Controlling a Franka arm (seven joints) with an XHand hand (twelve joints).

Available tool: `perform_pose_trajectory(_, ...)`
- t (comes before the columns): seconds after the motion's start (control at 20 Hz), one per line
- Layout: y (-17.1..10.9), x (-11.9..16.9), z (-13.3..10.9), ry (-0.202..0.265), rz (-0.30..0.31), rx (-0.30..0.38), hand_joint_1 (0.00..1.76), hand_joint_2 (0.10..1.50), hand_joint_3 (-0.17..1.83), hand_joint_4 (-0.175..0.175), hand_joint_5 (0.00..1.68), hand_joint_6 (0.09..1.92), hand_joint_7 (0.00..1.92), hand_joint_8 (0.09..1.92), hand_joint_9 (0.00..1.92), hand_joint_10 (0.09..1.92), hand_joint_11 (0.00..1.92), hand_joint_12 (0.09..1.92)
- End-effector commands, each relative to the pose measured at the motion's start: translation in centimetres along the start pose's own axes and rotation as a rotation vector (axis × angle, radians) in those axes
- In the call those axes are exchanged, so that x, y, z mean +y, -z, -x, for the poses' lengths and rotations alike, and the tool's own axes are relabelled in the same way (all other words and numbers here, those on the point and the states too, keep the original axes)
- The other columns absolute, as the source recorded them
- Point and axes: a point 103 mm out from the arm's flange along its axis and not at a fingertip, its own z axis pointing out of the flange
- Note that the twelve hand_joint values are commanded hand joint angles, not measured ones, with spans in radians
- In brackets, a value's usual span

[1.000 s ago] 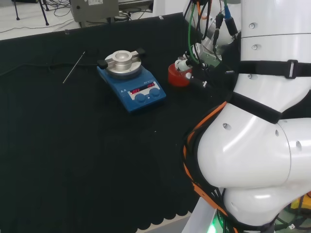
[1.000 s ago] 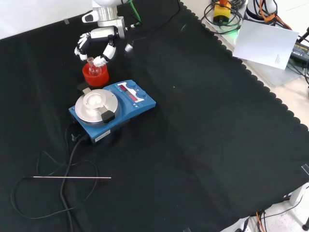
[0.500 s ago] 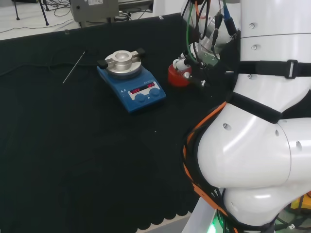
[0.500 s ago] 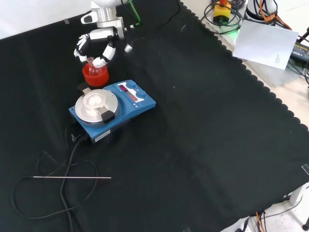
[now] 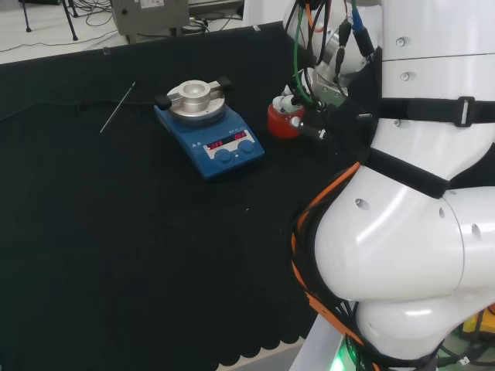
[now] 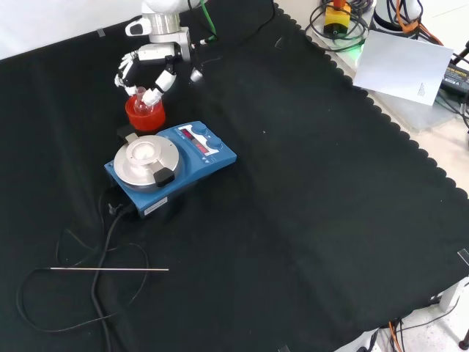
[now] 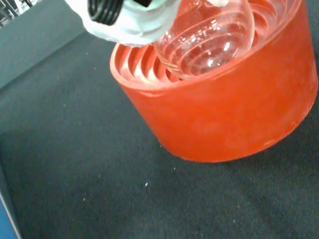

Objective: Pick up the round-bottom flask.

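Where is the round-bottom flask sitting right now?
In the front view, the round-bottom flask sits in the red ribbed stand at upper left, just beyond the blue hotplate stirrer, with the robot hand around its neck.

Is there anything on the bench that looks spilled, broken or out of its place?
Nothing stands out. The round-bottom flask sits in its red ribbed stand, and no liquid shows on the black cloth. The hand is around the flask neck. The blue hotplate stands level, with a thin metal rod lying nearby.

In the front view, bare cloth lies open right of the red ribbed stand; the blue hotplate stirrer stands just below it, crowding that side.
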Motion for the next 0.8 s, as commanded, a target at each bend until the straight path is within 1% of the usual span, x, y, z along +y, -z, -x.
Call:
perform_pose_trajectory(0.05, 0.6, -0.1, -0.3, 0.000, 0.023, -0.008, 1.07, 0.85, 0.46, 0.130, 1.07, 0.95, 0.55, 0.59, 0.71, 0.55, 0.33, 1.31)
perform_pose_trajectory(0.2, 1.2, -0.1, -0.6, 0.002, 0.021, -0.009, 1.08, 0.82, 0.52, 0.124, 1.07, 0.97, 0.56, 0.59, 0.73, 0.55, 0.34, 1.31)
perform_pose_trajectory(0.4, 2.6, -0.6, -1.6, 0.004, -0.002, -0.012, 1.08, 0.79, 0.56, 0.122, 1.09, 0.95, 0.58, 0.60, 0.74, 0.55, 0.36, 1.30)
perform_pose_trajectory(0.6, 4.5, -1.2, -2.9, 0.005, -0.021, -0.006, 1.09, 0.77, 0.59, 0.134, 1.11, 0.93, 0.60, 0.60, 0.76, 0.55, 0.39, 1.30)
perform_pose_trajectory(0.8, 6.3, -2.2, -3.9, 0.003, -0.010, 0.004, 1.09, 0.76, 0.61, 0.143, 1.11, 0.93, 0.60, 0.60, 0.78, 0.55, 0.42, 1.30)
